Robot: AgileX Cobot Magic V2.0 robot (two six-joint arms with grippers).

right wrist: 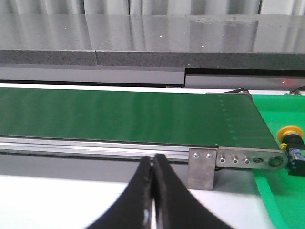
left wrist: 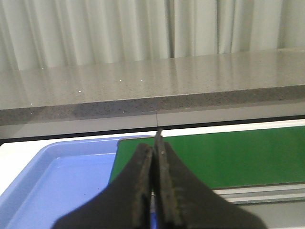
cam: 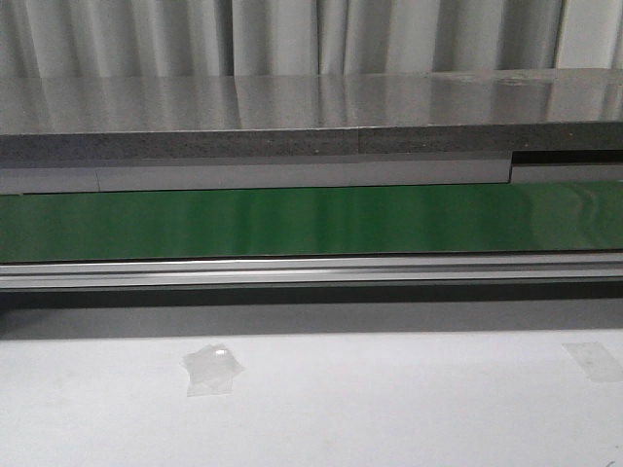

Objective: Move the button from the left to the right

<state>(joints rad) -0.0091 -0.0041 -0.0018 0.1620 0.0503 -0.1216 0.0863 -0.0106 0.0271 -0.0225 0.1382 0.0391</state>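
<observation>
Green belt [cam: 311,222] running bare across the front view.
Both end effectors, left [left wrist: 155,143] and right [right wrist: 152,162], are sitting pressed together, pinching nothing; the button [right wrist: 291,135] is lying in a green tray [right wrist: 281,191] past the belt's end.

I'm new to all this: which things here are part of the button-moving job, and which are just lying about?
Part of the job:
button, in the green tray
green belt
blue tray
left gripper, right gripper

Lying about:
tape scraps
grey counter
curtain
</observation>
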